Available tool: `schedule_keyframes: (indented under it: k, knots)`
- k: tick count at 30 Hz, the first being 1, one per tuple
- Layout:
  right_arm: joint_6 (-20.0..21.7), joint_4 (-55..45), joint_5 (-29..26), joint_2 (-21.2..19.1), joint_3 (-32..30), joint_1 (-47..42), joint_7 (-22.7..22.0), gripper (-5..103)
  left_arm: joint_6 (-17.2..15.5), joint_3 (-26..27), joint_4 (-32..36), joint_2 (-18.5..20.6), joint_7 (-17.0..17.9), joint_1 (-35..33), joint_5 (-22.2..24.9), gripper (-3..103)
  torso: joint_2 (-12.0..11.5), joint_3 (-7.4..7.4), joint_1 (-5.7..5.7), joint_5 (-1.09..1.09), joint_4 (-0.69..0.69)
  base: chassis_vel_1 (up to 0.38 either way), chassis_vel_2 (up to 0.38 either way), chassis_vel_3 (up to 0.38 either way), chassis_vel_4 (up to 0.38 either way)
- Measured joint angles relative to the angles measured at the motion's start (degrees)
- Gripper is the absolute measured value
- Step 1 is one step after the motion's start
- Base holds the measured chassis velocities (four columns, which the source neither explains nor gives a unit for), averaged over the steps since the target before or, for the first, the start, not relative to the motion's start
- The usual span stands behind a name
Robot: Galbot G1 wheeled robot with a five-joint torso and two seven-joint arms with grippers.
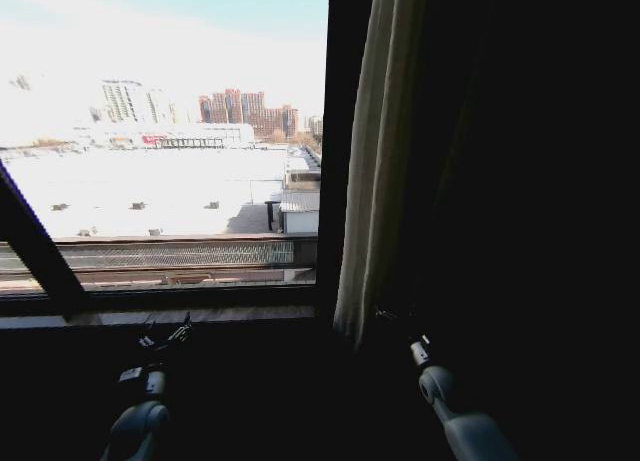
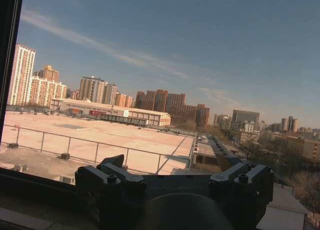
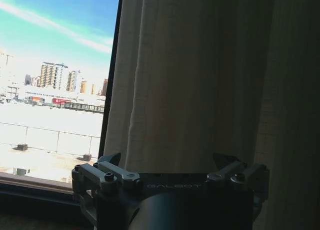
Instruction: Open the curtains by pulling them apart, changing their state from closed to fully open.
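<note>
A pale pleated curtain [image 1: 375, 181] hangs gathered just right of the dark upright window bar, and the pane to its left is uncovered. My right gripper [image 1: 392, 319] sits low by the curtain's bottom hem. In the right wrist view this gripper [image 3: 167, 160] is open, with the curtain [image 3: 200, 80] hanging close in front of it and nothing between the fingers. My left gripper [image 1: 165, 333] is low in front of the window sill. In the left wrist view it [image 2: 170, 162] is open and empty, facing bare glass and the city outside.
A dark upright frame bar [image 1: 338, 131] stands between the glass and the curtain. A slanted dark bar [image 1: 35, 246] crosses the window's lower left. The sill [image 1: 230, 314] runs just beyond my left gripper. Right of the curtain the room is dark.
</note>
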State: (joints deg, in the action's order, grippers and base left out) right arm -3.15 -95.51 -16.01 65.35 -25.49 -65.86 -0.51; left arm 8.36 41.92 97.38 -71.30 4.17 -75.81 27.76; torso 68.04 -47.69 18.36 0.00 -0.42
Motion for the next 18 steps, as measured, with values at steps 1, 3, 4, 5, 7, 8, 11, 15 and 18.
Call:
schedule_keyframes:
  k: [1, 3, 4, 5, 7, 8, 11, 15, 18]
  knots:
    - [0.0, 0.0, 0.0, 0.0, 0.0, 0.0, 0.0, 100, 0.0, 0.0, 0.0, 0.0, 0.0, 0.0, 0.0, 100, 0.0, 0.00, 0.00, 0.00, 0.00, 0.000, 0.000, 0.000, 0.000]
    - [0.1, 0.0, 0.0, 0.0, 0.0, 0.0, 0.0, 100, 0.0, 0.0, 0.0, 0.0, 0.0, 0.0, 0.0, 100, 0.0, 0.00, 0.00, 0.00, 0.00, 0.000, 0.000, 0.000, 0.000]
    - [0.1, 0.0, 0.1, 0.0, 0.0, 0.0, 0.0, 100, 0.0, 0.0, 0.0, 0.0, 0.0, 0.0, 0.0, 100, 0.0, 0.00, 0.00, 0.00, 0.00, 0.000, 0.000, 0.000, 0.000]
    - [0.1, 0.0, 0.1, 0.0, 0.0, 0.0, 0.0, 100, 0.0, 0.0, 0.0, 0.0, 0.0, 0.0, 0.0, 100, 0.0, 0.00, 0.00, 0.00, 0.00, 0.000, 0.000, 0.000, 0.000]
    - [0.1, 0.0, 0.1, 0.0, 0.0, 0.0, 0.0, 100, 0.0, 0.0, 0.0, 0.0, 0.0, 0.0, 0.0, 100, 0.0, 0.00, 0.00, 0.00, 0.00, 0.000, 0.000, 0.000, 0.000]
    - [0.1, 0.0, 0.1, 0.0, 0.0, 0.0, 0.0, 100, 0.0, 0.0, 0.0, 0.0, 0.0, 0.0, 0.0, 100, 0.0, 0.00, 0.00, 0.00, 0.00, 0.000, 0.000, 0.000, 0.000]
    - [0.1, 0.0, 0.1, 0.0, 0.0, 0.0, 0.0, 100, 0.0, 0.0, 0.0, 0.0, 0.0, 0.0, 0.0, 100, 0.0, 0.00, 0.00, 0.00, 0.00, 0.000, 0.000, 0.000, 0.000]
    - [0.1, 0.0, 0.1, 0.0, 0.0, 0.0, 0.0, 100, 0.0, 0.0, 0.0, 0.0, 0.0, 0.0, 0.0, 100, 0.0, 0.00, 0.00, 0.00, 0.00, 0.000, 0.000, 0.000, 0.000]
    - [0.1, 0.0, 0.1, 0.0, 0.0, 0.0, 0.0, 100, 0.0, 0.0, 0.0, 0.0, 0.0, 0.0, 0.0, 100, 0.0, 0.00, 0.00, 0.00, 0.00, 0.000, 0.000, 0.000, 0.000]
